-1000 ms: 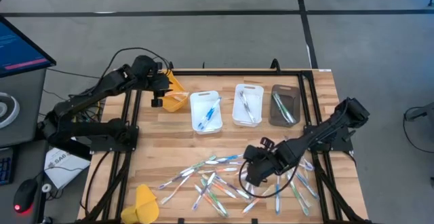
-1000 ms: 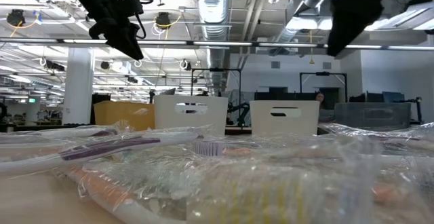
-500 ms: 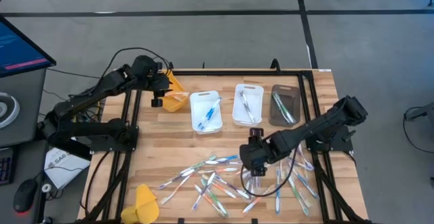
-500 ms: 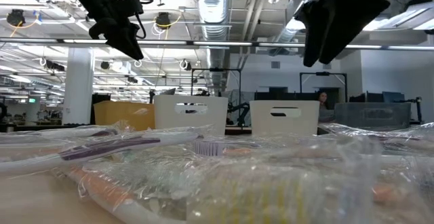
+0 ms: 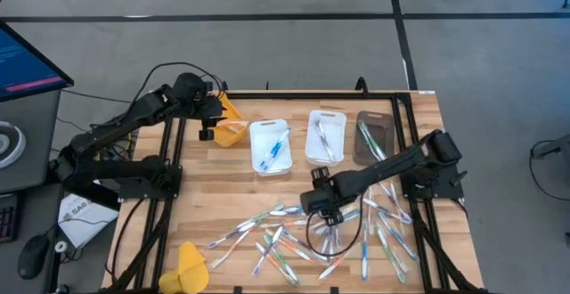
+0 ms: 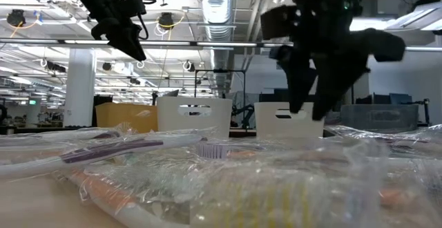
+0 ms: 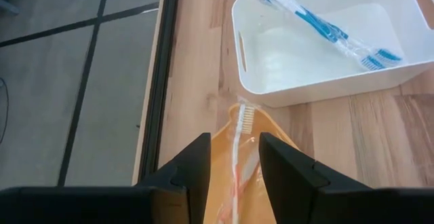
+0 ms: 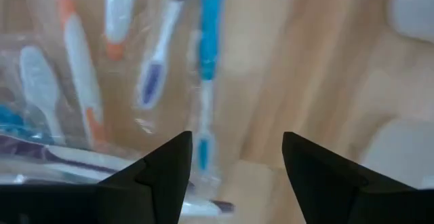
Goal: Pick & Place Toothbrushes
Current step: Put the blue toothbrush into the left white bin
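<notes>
Many wrapped toothbrushes (image 5: 283,239) lie loose on the wooden table's near half, and more lie to the right (image 5: 388,227). My right gripper (image 5: 326,216) hangs open just above the pile, pointing down, over a blue toothbrush (image 8: 206,54) and a purple one (image 8: 160,66). At the far left my left gripper (image 5: 207,132) stands open above a yellow tray (image 7: 271,130), in which an orange-accented toothbrush (image 7: 241,134) lies. Neither gripper touches anything.
Along the far side stand a white tray (image 5: 270,157) with blue toothbrushes, a second white tray (image 5: 325,116) and a dark tray (image 5: 385,126). A yellow thing (image 5: 190,265) sits at the near left edge. Black rails (image 5: 171,174) run along both table sides.
My right gripper has travelled toward the table's left edge and sunk down over the toothbrush pile, rolling about its own axis as it went. The toothbrushes lie as before.
</notes>
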Tool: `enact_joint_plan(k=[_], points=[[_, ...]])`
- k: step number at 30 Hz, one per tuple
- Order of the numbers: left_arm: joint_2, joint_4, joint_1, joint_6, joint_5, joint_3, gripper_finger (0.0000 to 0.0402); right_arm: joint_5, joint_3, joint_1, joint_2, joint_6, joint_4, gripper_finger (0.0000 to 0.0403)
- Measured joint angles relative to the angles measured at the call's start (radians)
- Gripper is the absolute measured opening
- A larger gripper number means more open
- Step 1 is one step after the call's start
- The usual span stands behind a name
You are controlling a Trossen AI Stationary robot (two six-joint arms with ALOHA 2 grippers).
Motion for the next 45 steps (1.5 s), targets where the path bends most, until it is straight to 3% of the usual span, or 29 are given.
enact_joint_plan(k=[17,21,30,33,40,45], points=[[0.0,0.006,0.0,-0.001,0.0,0.0,0.012,-0.053,0.005,-0.021,0.153,0.01,-0.024,0.0212],[0.0,0.007,0.0,-0.001,0.0,0.0,0.012,-0.105,0.004,-0.04,0.148,0.036,-0.021,0.0173],[0.0,0.007,0.0,-0.001,0.0,0.0,0.012,-0.124,0.003,-0.041,0.15,0.061,-0.024,0.003],[0.0,0.007,0.0,-0.001,0.0,0.0,0.012,-0.121,0.014,-0.041,0.152,0.087,-0.04,0.003],[0.0,0.007,0.0,-0.002,0.0,0.0,0.012,-0.081,0.102,-0.041,0.163,0.132,-0.171,0.0071],[0.0,0.008,0.0,-0.005,0.0,0.0,0.0118,-0.03,0.162,-0.033,0.159,0.144,-0.243,0.0046]])
